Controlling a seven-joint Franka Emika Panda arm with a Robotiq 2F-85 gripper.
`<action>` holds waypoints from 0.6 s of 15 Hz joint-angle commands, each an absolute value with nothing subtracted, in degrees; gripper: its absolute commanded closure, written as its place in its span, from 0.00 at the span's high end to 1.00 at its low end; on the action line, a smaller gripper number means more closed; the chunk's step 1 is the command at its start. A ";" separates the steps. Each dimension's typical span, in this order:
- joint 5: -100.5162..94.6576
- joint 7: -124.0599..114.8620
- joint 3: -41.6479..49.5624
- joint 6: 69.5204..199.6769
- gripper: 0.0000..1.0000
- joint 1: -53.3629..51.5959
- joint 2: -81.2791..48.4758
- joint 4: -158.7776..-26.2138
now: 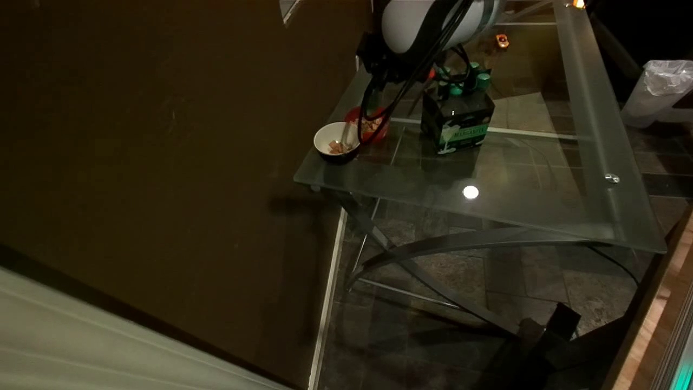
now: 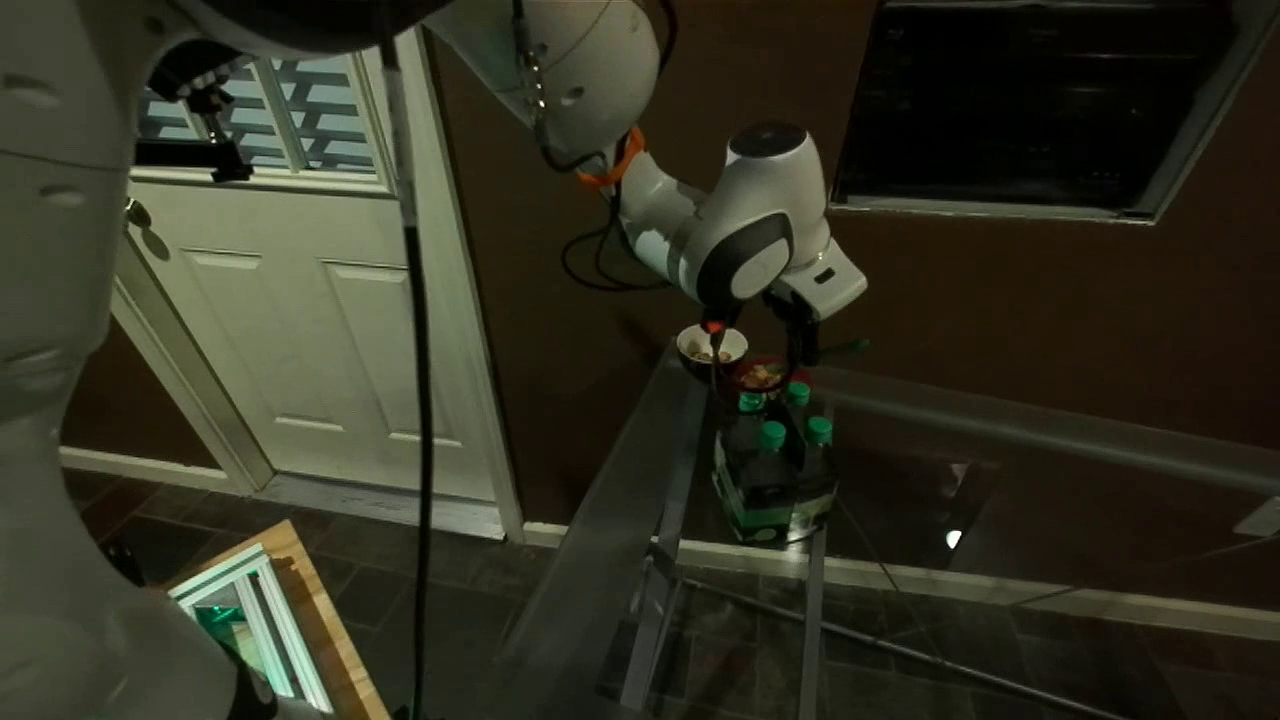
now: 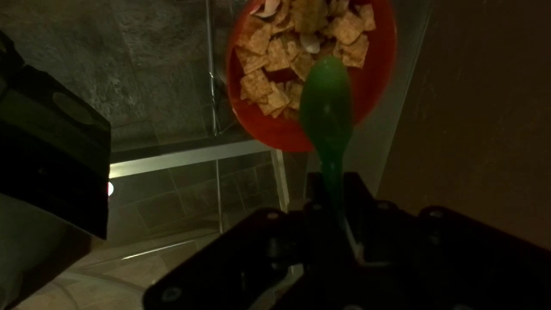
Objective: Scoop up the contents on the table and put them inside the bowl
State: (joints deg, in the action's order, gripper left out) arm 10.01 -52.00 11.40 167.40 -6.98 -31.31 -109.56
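In the wrist view my gripper (image 3: 332, 181) is shut on the handle of a green spoon (image 3: 327, 101). The spoon looks empty and its tip overlaps the red bowl (image 3: 275, 133), which holds cereal squares (image 3: 277, 56). In an exterior view the gripper (image 2: 806, 345) and spoon (image 2: 852, 348) are beside and above the red bowl (image 2: 804, 378). The white bowl (image 1: 323, 141), dark outside, stands beside the red bowl (image 1: 352, 115) at the glass table's (image 1: 390, 181) corner. It holds a few pieces and a greyish shape I cannot identify. It also shows in an exterior view (image 2: 690, 345).
A dark green bottle pack (image 1: 460, 127) stands close to the red bowl and also shows in the wrist view (image 3: 56, 150). A brown wall (image 2: 620, 400) runs behind the bowls. A small orange thing (image 1: 502, 41) lies farther along the table. Arm cables (image 1: 400, 97) hang near the bowls.
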 commanded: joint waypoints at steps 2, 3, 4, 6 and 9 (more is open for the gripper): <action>13.69 -51.19 7.57 165.53 0.04 -3.32 -36.57 -103.34; 14.13 -51.29 7.11 165.64 0.04 -3.02 -37.48 -102.57; 14.40 -51.36 6.85 165.34 0.04 -2.78 -38.23 -101.76; 14.70 -51.65 6.85 164.66 0.04 -2.74 -39.59 -100.47; 14.60 -52.39 7.67 163.36 0.04 -3.32 -41.24 -99.02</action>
State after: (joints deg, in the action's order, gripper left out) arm 13.31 -52.08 7.72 165.54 -3.58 -38.68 -102.36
